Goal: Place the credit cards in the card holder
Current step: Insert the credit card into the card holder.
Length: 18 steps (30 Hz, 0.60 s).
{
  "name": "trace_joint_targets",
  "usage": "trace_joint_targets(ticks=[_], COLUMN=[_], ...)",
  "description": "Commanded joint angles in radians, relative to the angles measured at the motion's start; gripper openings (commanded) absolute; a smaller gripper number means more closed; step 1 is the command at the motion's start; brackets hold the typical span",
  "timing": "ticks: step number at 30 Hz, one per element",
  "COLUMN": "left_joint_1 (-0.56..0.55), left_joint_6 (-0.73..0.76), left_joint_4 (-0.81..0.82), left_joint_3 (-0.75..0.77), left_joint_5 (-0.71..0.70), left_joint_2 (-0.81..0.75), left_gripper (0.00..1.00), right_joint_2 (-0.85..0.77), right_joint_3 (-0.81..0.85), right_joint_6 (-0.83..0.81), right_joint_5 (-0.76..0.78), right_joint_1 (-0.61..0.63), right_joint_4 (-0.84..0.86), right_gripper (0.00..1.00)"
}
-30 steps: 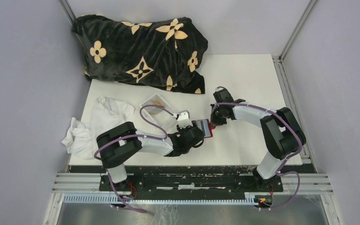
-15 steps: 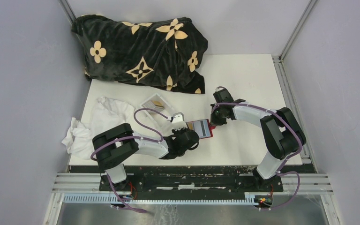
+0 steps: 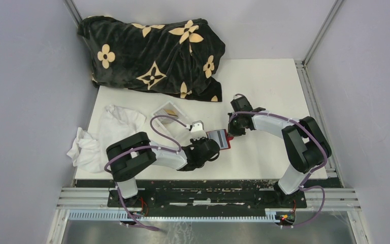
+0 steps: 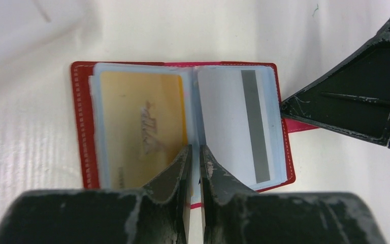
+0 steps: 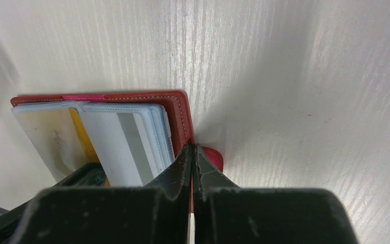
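The card holder (image 3: 223, 140) (image 4: 79, 127) (image 5: 176, 109), a red wallet, lies open flat on the white table. A yellow-orange credit card (image 4: 137, 122) (image 5: 83, 141) sits in its left sleeve. A grey card with a dark stripe (image 4: 228, 122) (image 5: 112, 145) sits in the right one. My left gripper (image 4: 194, 148) (image 3: 209, 144) hovers over the holder's middle fold, jaws drawn to a thin slit with nothing seen between them. My right gripper (image 5: 192, 146) (image 3: 231, 133) (image 4: 285, 108) is shut, its tips against the holder's right edge by the snap tab (image 5: 214, 156).
A clear plastic box (image 3: 170, 113) holding something yellowish stands just left of the holder. A crumpled white cloth (image 3: 104, 133) lies at the table's left. A black blanket with tan flowers (image 3: 152, 51) covers the far left corner. Grey walls close in both sides.
My left gripper's jaws have narrowed from well apart to a slit. That arm drew back to the left, then came forward over the holder again. The right arm has not moved.
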Motion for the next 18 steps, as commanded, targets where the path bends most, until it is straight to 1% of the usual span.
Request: trace_joint_targets(ticks=[1, 10, 18], left_joint_1=[0.001, -0.001, -0.004], left_joint_6=[0.074, 0.090, 0.095], left_joint_4=[-0.030, -0.031, -0.037], left_joint_3=[0.062, 0.085, 0.023], left_joint_5=[0.013, 0.014, -0.052], left_joint_2=[0.049, 0.053, -0.047], left_gripper=[0.17, 0.18, 0.27], right_joint_2=[0.044, 0.038, -0.031], right_joint_3=[-0.032, -0.032, -0.043], right_joint_6=[0.000, -0.012, -0.034], right_joint_5=[0.049, 0.057, 0.104], right_joint_1=[0.022, 0.027, 0.030], right_joint_4=[0.005, -0.002, 0.001], right_gripper=[0.01, 0.01, 0.01])
